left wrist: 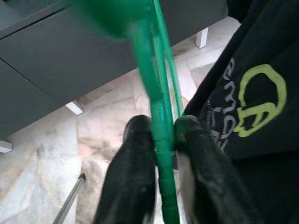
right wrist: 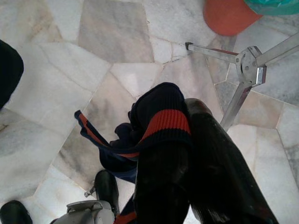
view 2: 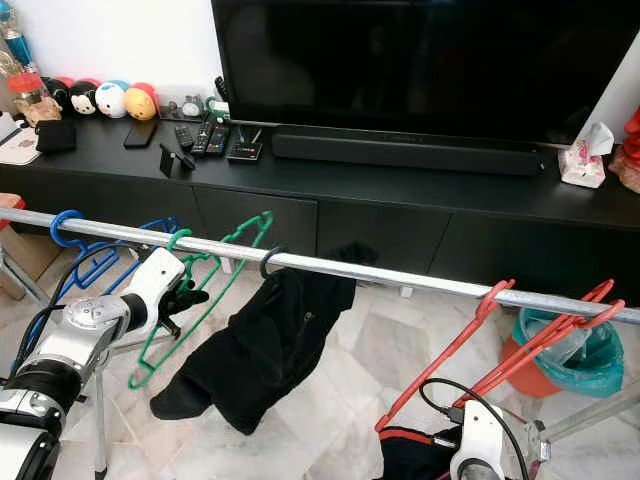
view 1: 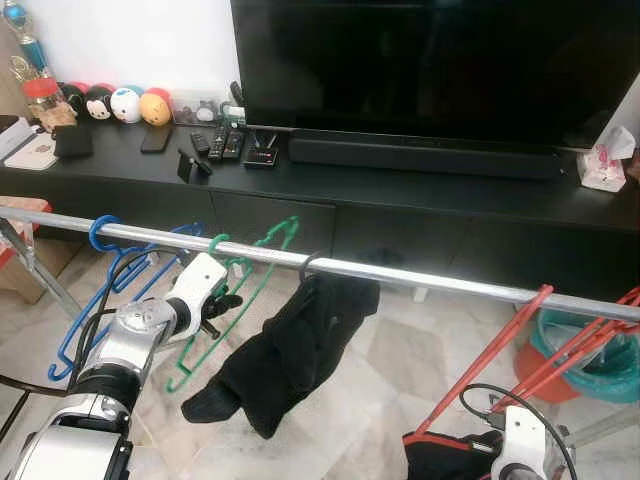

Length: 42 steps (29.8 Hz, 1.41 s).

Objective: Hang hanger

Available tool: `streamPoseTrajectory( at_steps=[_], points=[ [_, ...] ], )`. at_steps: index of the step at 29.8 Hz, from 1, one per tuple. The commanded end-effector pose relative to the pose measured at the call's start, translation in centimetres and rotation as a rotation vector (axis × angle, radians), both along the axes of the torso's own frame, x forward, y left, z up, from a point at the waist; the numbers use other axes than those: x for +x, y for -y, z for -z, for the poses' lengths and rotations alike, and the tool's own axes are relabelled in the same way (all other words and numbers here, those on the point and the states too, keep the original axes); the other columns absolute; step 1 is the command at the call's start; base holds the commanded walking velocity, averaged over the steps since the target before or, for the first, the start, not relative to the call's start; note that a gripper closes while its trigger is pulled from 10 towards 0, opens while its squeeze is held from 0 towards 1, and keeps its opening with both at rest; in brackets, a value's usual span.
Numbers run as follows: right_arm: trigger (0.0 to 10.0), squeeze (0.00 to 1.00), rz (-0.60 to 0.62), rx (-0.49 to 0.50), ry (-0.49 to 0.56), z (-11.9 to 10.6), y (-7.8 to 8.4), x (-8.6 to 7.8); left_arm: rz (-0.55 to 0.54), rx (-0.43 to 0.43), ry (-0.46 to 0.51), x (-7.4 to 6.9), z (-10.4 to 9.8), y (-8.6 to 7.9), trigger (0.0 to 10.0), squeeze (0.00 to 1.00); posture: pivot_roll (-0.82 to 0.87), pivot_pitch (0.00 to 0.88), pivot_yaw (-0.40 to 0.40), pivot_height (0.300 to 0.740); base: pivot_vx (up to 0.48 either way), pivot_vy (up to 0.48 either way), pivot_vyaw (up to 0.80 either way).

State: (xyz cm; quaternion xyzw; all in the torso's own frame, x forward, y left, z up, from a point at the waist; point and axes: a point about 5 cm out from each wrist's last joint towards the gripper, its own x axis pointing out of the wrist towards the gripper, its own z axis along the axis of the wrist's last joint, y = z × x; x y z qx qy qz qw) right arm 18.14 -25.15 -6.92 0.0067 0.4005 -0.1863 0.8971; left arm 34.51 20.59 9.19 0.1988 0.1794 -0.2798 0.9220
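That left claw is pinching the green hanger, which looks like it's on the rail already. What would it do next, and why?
Probably open its fingers and draw back. The left gripper is shut on the thin green plastic hanger, whose hook already sits over the silver metal rail, beside the black garment, so it seems hung. The right gripper holds a navy cloth with a red stripe.

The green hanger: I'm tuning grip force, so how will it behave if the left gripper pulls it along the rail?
The green hanger looks like thin plastic, so probably light and slightly flexible. Its hook sits over the smooth metal rail, so it should slide easily. Pinched by the left gripper on one slim bar, it may swing or twist.
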Motion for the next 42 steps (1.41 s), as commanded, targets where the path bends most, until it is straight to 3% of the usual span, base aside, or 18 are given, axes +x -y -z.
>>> streamPoseTrajectory(
  at_steps=[1, 15, 19, 20, 21, 23, 24, 27, 32, 33, 42],
  points=[
    [10.0, 0.0, 0.002, -0.005, 0.009, -0.2, 0.2, 0.3, 0.0, 0.017, -0.006, -0.2, 0.2, -0.1, 0.0, 0.0, -0.06, 0.0, -0.037, 0.74, 0.0, 0.0, 0.0],
    [10.0, 0.0, 0.003, -0.006, 0.007, -0.2, 0.2, 0.2, -0.004, -0.009, 0.036, -0.4, 0.1, 0.5, 0.0, 0.0, -0.07, 0.0, -0.033, 0.74, 0.0, 0.0, 0.0],
    [10.0, 0.0, 0.002, -0.009, 0.005, -0.1, 0.2, 0.1, -0.034, -0.034, 0.072, -0.7, -0.1, -0.1, 0.0, 0.0, -0.07, 0.0, -0.033, 0.74, 0.0, 0.0, 0.0],
    [10.0, 0.0, 0.008, -0.013, 0.01, -0.1, 0.2, 0.1, -0.087, -0.088, 0.112, -1.0, -0.5, -0.7, 0.0, 0.0, -0.08, 0.0, -0.032, 0.74, 0.0, 0.0, 0.0],
    [10.0, 0.0, 0.009, -0.015, 0.01, -0.1, 0.3, 0.0, -0.128, -0.149, 0.153, -1.5, -0.8, -1.4, 1.5, 0.0, -0.08, 0.0, -0.034, 0.74, 0.0, 0.0, 0.0],
    [10.0, 0.0, 0.008, -0.016, 0.009, -0.1, 0.3, 0.0, -0.134, -0.164, 0.163, -1.7, -0.8, -1.5, 1.5, 0.0, -0.08, 0.0, -0.034, 0.74, 0.0, 0.0, 0.0],
    [10.0, 0.0, 0.006, -0.018, 0.006, -0.1, 0.3, 0.0, -0.142, -0.187, 0.185, -2.5, -0.7, -1.6, 10.0, 0.0, -0.07, 0.0, -0.037, 0.74, 0.0, 0.0, 0.0],
    [10.0, 0.0, -0.001, -0.019, 0.002, -0.1, 0.3, -0.1, -0.155, -0.239, 0.15, -4.9, 0.9, -2.0, 10.0, 0.0, -0.06, 0.0, -0.04, 0.74, 0.0, 0.0, 0.0],
    [10.0, 0.0, -0.006, -0.019, 0.0, -0.1, 0.4, -0.2, -0.208, -0.248, 0.133, -6.8, 2.3, -2.3, 10.0, 0.0, -0.06, 0.0, -0.043, 0.74, 0.0, 0.0, 0.0],
    [10.0, 0.0, -0.008, -0.019, -0.002, 0.0, 0.4, -0.3, -0.298, -0.259, 0.132, -7.8, 3.4, -2.9, 10.0, 0.0, -0.06, 0.0, -0.045, 0.74, 0.0, 0.0, 0.0],
    [10.0, 0.0, -0.012, -0.022, -0.006, 0.0, 0.5, -0.4, -0.553, -0.209, 0.127, -8.8, 5.3, -5.5, 10.0, 0.0, -0.06, 0.0, -0.047, 0.74, 0.0, 0.0, 0.0]
  ],
)
